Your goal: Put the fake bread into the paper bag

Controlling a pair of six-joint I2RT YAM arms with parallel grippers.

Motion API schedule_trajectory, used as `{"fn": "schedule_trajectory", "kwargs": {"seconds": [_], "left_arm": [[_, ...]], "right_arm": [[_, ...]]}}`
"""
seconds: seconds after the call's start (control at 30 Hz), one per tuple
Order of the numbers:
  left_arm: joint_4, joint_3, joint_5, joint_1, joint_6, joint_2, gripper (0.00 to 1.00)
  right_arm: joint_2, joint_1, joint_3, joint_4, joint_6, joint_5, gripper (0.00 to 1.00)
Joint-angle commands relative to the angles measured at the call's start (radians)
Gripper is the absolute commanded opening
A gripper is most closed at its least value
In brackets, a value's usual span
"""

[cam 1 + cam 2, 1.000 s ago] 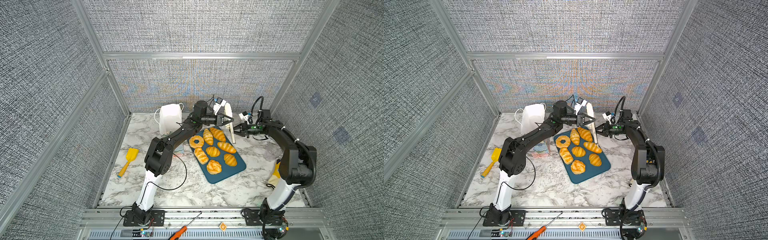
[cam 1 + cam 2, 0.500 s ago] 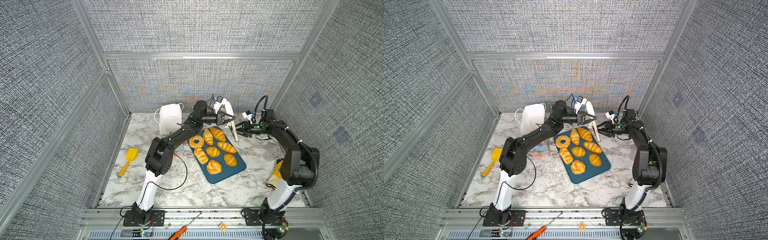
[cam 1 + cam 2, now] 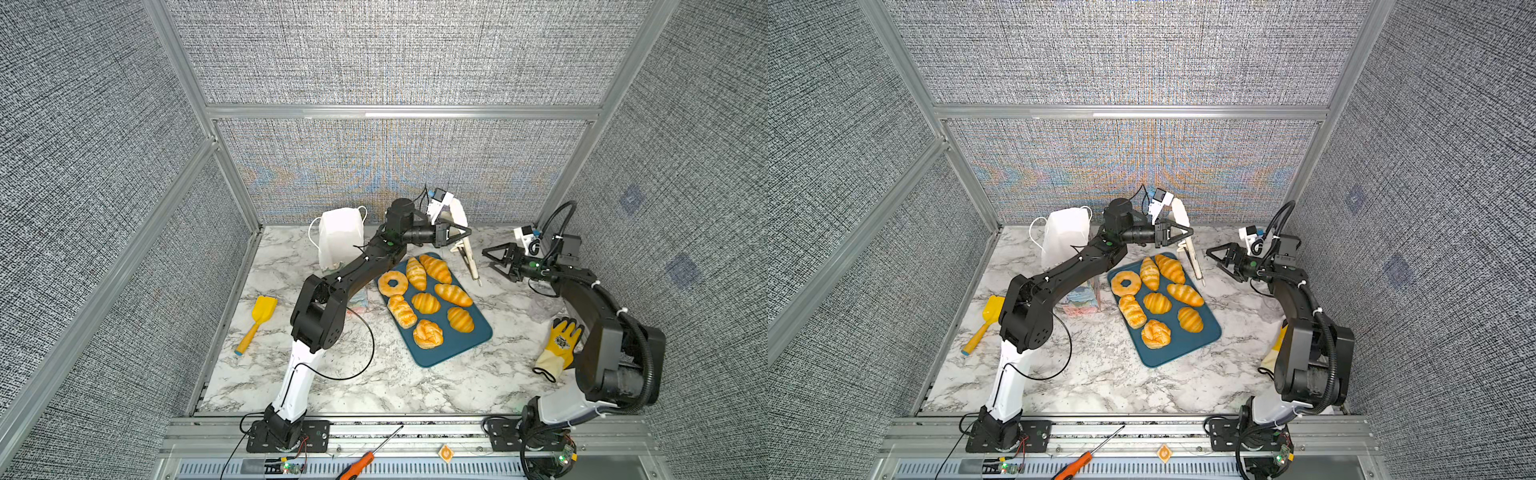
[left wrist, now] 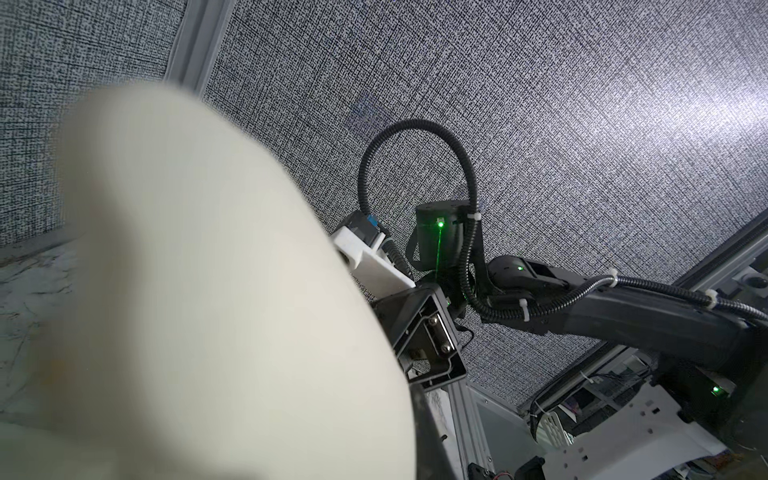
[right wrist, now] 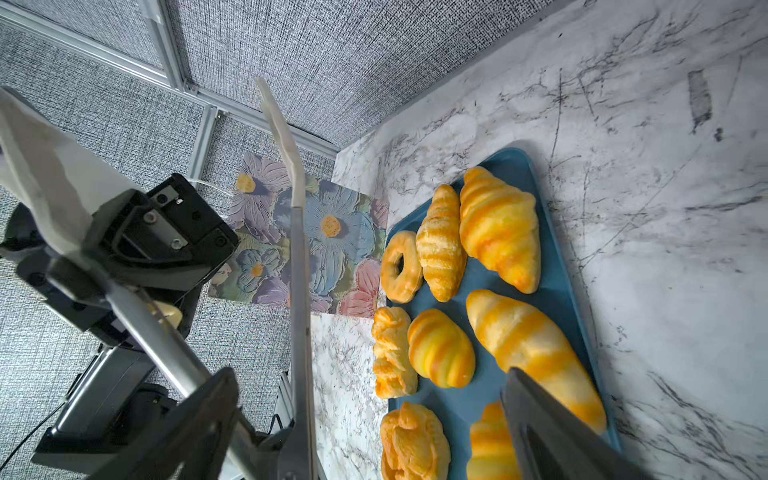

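Observation:
Several pieces of fake bread [image 3: 426, 302] [image 3: 1156, 302] [image 5: 440, 349], among them a ring doughnut [image 3: 392, 282], lie on a blue tray [image 3: 469, 345]. The paper bag [image 3: 338, 237] [image 3: 1065, 237] stands at the back left, and its floral side [image 5: 316, 232] shows in the right wrist view. My left gripper [image 3: 467, 232] [image 3: 1190, 230] is shut on cream-handled metal tongs [image 3: 467, 257] [image 5: 299, 332] [image 4: 208, 291] above the tray's far corner. My right gripper [image 3: 488, 255] [image 3: 1210, 253] [image 5: 370, 436] stands open just right of the tongs' hinge end and holds nothing.
A yellow toy shovel [image 3: 257, 318] lies at the left edge of the table. A yellow work glove [image 3: 559, 345] lies by the right arm's base. A screwdriver [image 3: 361, 461] rests on the front rail. Fabric walls close in three sides.
My right gripper has opened, let go of the tongs' hinge end and drawn back to the right. The left gripper has stayed shut on the tongs.

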Motion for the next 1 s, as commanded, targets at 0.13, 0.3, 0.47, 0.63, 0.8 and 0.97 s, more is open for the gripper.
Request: {"fn": "schedule_trajectory", "kwargs": {"seconds": [0.13,0.3,0.47,0.63,0.8,0.97], "left_arm": [[0.031,0.041,0.006,-0.006,-0.008,0.021,0.1],[0.022,0.062,0.002,-0.014,-0.01,0.032,0.1],[0.019,0.091,0.002,-0.027,-0.01,0.047,0.1],[0.021,0.119,-0.003,-0.045,-0.011,0.067,0.09],[0.027,0.13,-0.013,-0.059,-0.01,0.074,0.1],[0.014,0.133,-0.02,-0.071,-0.004,0.076,0.1]], "right_arm": [[-0.063,-0.023,-0.155,0.589,0.394,-0.05,0.99],[-0.075,-0.023,-0.237,0.724,0.485,-0.089,0.99],[-0.094,-0.018,-0.271,0.77,0.503,-0.121,1.0],[-0.093,0.002,-0.291,0.866,0.583,-0.141,0.99],[-0.078,0.026,-0.305,0.942,0.634,-0.152,0.98],[-0.047,0.043,-0.321,1.136,0.776,-0.16,0.97]]}}
